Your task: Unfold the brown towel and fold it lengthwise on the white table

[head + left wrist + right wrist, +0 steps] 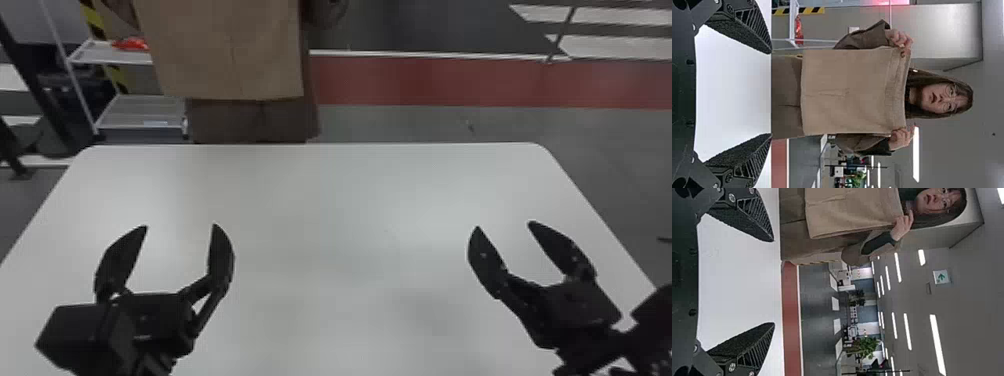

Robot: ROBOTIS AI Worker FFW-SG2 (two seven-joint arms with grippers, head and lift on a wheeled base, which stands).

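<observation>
Hanging beyond the white table (325,200), long axis vertical, the brown towel (225,50) is held at its upper corners by a person's hands (900,38). Left gripper (181,226) and right gripper (505,225), spread wide and empty, point forward above the table; head view crops the towel's top.

Smooth white table (325,210) with a straight far edge, rounded far corners and soft grey shading.
</observation>
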